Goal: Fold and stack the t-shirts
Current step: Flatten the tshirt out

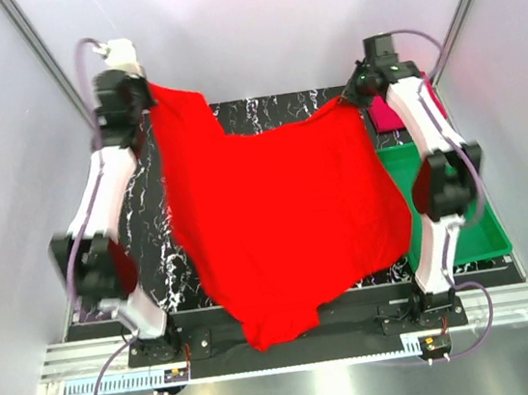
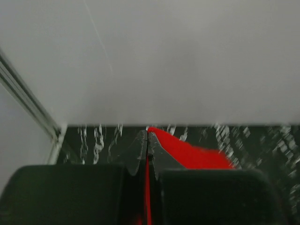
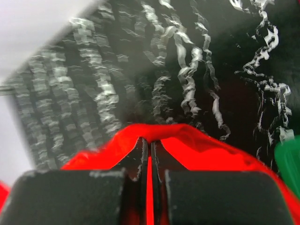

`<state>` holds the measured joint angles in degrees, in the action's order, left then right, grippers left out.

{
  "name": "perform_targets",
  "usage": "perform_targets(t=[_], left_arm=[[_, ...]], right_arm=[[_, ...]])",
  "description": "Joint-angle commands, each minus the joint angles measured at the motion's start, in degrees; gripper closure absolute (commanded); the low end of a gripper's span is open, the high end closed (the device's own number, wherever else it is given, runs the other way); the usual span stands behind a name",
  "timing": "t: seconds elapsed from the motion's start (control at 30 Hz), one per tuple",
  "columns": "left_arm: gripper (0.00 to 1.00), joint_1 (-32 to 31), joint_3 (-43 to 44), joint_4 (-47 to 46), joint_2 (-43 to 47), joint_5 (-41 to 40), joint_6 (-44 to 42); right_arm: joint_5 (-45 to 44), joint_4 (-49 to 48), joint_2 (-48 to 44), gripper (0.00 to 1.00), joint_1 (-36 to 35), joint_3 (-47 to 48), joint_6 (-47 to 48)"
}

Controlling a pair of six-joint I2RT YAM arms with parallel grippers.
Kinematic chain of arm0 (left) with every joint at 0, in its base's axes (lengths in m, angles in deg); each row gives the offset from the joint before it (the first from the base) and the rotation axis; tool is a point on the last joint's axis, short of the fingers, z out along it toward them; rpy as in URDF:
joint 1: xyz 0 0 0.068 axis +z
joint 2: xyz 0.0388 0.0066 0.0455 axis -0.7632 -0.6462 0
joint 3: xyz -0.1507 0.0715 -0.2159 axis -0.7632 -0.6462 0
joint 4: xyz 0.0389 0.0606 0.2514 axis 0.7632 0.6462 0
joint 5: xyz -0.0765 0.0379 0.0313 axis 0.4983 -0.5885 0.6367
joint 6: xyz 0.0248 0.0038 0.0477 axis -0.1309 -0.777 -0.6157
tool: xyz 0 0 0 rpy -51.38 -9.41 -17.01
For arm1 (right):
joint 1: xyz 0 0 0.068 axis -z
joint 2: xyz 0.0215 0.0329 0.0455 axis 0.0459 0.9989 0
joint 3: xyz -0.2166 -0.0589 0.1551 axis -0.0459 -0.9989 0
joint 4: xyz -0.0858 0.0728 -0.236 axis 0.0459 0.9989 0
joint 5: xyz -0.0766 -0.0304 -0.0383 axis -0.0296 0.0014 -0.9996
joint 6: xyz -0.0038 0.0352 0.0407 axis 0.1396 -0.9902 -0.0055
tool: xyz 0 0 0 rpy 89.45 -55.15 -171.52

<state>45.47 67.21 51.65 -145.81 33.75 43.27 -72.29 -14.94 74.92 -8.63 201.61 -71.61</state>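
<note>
Top external: left tool (image 1: 145,94), right tool (image 1: 349,99) pinch red t-shirt (image 1: 277,225) top edge.

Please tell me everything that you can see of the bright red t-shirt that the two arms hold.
The red t-shirt is plain, bright, soft cloth with no print visible. It is lifted and spread between both arms: the left end effector is shut on one upper corner, the right end effector on the other. The top edge sags between them. The rest hangs wrinkled above the black marbled table, its lowest part reaching past the near edge.
</note>
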Motion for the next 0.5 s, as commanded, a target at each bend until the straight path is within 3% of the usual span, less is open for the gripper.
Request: perform_targets(t=[0.0,0.07,0.23,0.33,0.47], left_arm=[[1.0,0.76,0.41,-8.32,-8.32,-4.37,-3.72],[1.0,1.2,2.78,-8.32,-13.98,-4.47,-1.97],[1.0,1.29,12.19,-5.25,-28.92,-1.74,1.29],[1.0,1.46,15.09,-5.07,-33.06,-2.36,2.34],[1.0,1.37,18.43,-4.89,-36.32,-0.95,2.52]], right_arm=[[-0.81,-3.74,11.38,1.0,0.02,9.07,1.6],[-0.02,-3.39,18.71,1.0,0.02,15.06,2.92],[1.82,5.39,40.87,1.0,0.11,43.36,6.0],[-0.09,4.88,43.53,1.0,0.11,46.12,6.18],[-2.12,-1.27,40.99,1.0,0.11,38.57,7.05]])
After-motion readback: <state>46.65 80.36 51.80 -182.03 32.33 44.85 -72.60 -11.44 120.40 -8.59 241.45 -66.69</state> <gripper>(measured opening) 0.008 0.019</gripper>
